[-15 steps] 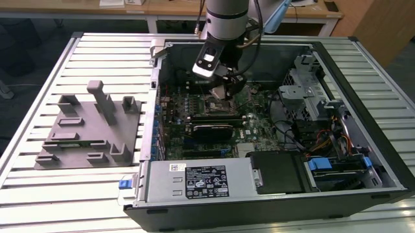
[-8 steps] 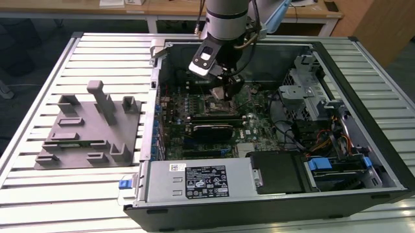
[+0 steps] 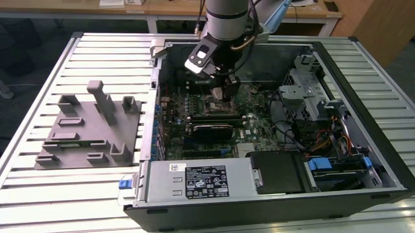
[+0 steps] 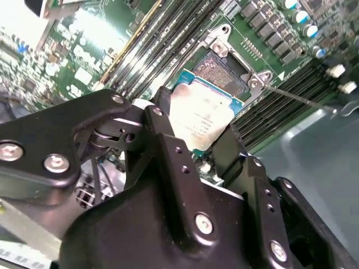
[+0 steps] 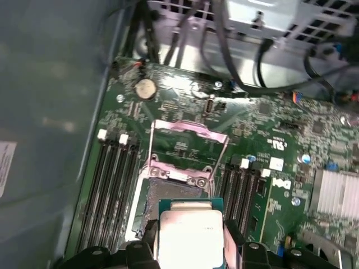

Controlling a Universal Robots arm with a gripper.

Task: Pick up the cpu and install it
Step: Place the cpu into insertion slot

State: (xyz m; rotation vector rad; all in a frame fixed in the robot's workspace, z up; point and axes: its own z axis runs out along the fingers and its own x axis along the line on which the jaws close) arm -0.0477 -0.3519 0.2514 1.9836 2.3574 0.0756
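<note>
The slatted table (image 3: 39, 194) carries everything on one flat level. The computer case (image 3: 382, 160) lies on it on its side with the panel off, which I judge is what lets me reach in from above. In the exterior view a grey holder tray (image 3: 84, 131) with posts and pockets sits at nine o'clock of the case, well apart from my work. The motherboard (image 3: 259, 109) lies flat in the case, so its parts face up towards me. My pincer (image 3: 224, 90) hangs over the board's middle, at about eleven o'clock of the case's centre in the exterior view. In both wrist views it is clamped on the cpu (image 4: 202, 115) (image 5: 188, 235), one finger on each of two opposite edges. That grip keeps the silver top level and leaves the underside clear. The socket (image 5: 165, 193) lies between rows of dark memory slots (image 5: 112, 185), and its metal bracket (image 5: 188, 140) is swung open, leaving it uncovered. The cpu sits just over the socket's near edge and partly covers it. I cannot tell whether it touches the socket.
</note>
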